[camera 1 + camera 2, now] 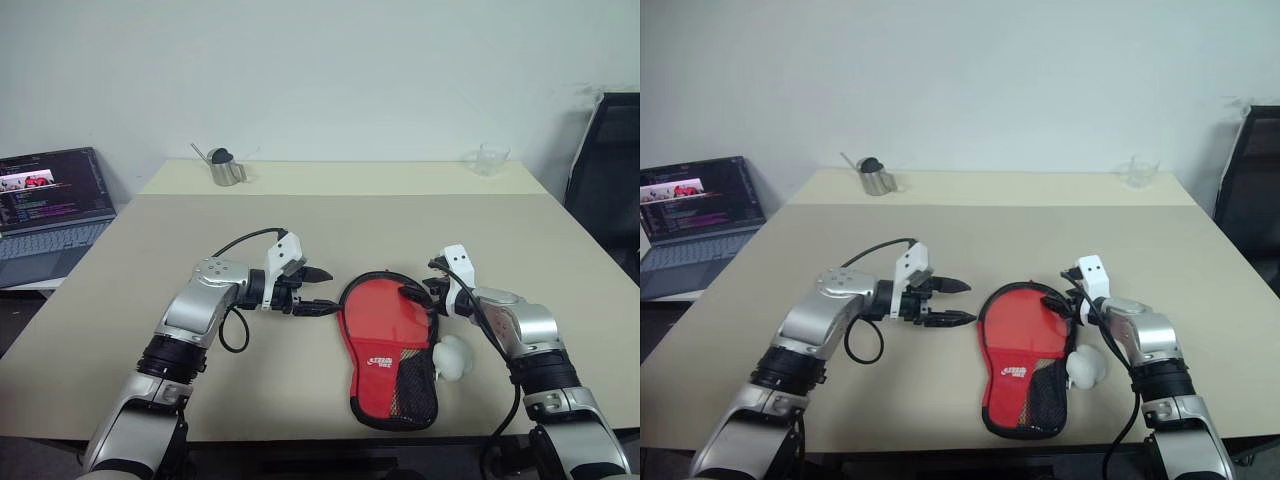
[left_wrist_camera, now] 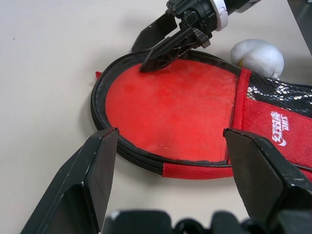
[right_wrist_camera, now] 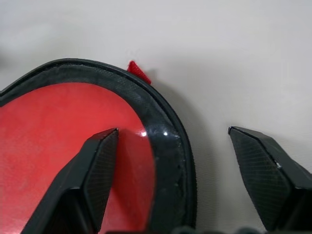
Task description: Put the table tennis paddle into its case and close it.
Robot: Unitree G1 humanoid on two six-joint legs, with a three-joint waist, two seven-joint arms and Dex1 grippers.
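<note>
Black right pincer (image 1: 432, 290) spread wide astride case (image 1: 392, 412) rim

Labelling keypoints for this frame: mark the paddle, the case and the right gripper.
table tennis paddle (image 2: 170, 105): left wrist view, middle of the red rubber face.
case (image 1: 417, 385): left eye view, black mesh pocket at the narrow end.
right gripper (image 3: 170, 146): right wrist view, midway between its open fingertips, over the case rim.

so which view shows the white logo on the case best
The left wrist view: the white logo sits large on the red lining beside the mesh pocket. Both eye views show it as a small white mark on the case; the right wrist view has rim and red surface.
</note>
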